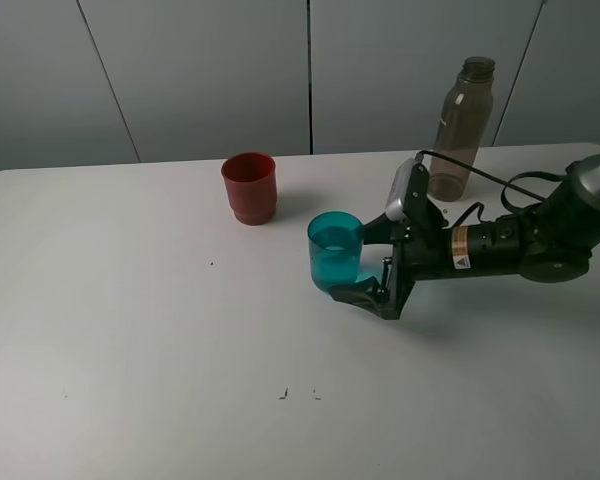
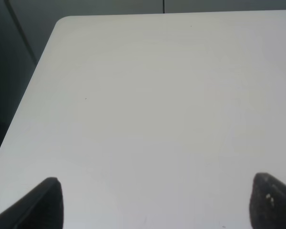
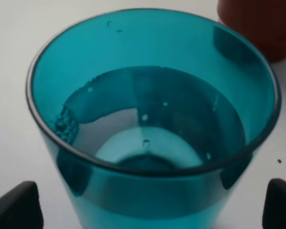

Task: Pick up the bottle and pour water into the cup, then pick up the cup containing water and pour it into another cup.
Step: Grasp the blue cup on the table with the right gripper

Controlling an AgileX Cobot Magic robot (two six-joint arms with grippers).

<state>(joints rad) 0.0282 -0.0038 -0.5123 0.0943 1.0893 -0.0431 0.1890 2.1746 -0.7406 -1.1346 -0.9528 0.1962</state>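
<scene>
The right gripper [image 1: 355, 265] is released, jaws either side of the teal cup [image 1: 335, 250] of water mid-table; the red cup [image 1: 249, 187] stands near, the bottle [image 1: 462, 130] by the far edge. The left gripper [image 2: 155, 202] gapes over the table [image 2: 157, 95] near its corner

The red cup [image 3: 257, 21] is blurred and cut by the right wrist view's edge, the teal cup [image 3: 148, 119] loses its base there, the right pincer [image 3: 148, 207] and left pincer [image 2: 157, 202] show only fingertips, and the right arm [image 1: 520, 240] partly hides the foot of the bottle [image 1: 464, 120].
</scene>
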